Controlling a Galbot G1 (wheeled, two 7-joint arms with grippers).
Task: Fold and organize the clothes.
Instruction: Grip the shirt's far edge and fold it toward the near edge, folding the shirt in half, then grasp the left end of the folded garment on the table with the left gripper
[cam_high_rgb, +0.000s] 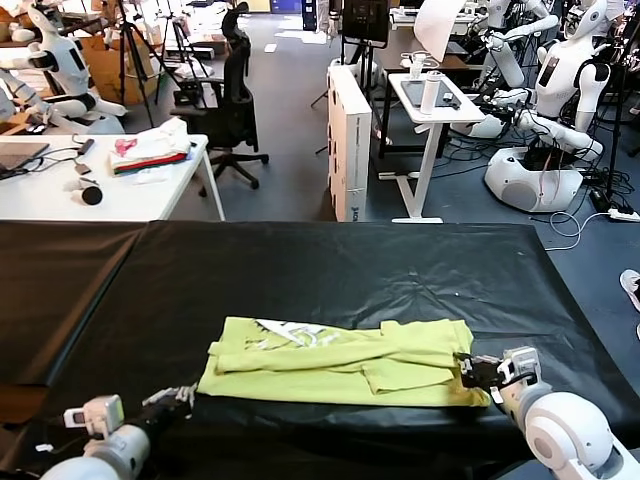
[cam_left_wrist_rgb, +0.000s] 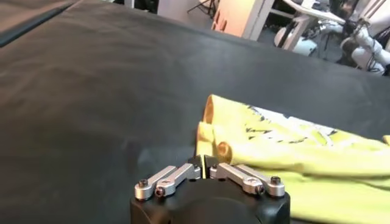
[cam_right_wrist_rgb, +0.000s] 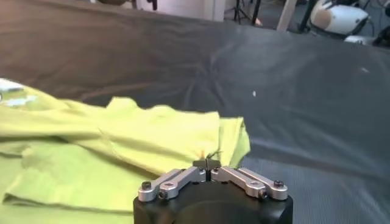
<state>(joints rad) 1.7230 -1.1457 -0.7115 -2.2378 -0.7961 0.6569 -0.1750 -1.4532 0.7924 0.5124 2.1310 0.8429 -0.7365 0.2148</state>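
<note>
Nearest the robot, at the table's near edge, both grippers sit low on the black cloth that covers the table. The left gripper is toward the near left corner, its fingers drawn together at the tips; in the left wrist view those tips meet right at the near left corner of the T-shirt, though whether fabric is actually pinched between them cannot be told. The right gripper is toward the near right corner, its fingers closed tip to tip at the shirt's near right edge; again a grip on the fabric cannot be confirmed.

The lime T-shirt lies just beyond them, folded into a long band parallel to the near edge, roughly midway between the table's left and right edges, with pale print showing at its far left part.

Past the far edge, a white desk carries a heap of white, pink and red fabric.
</note>
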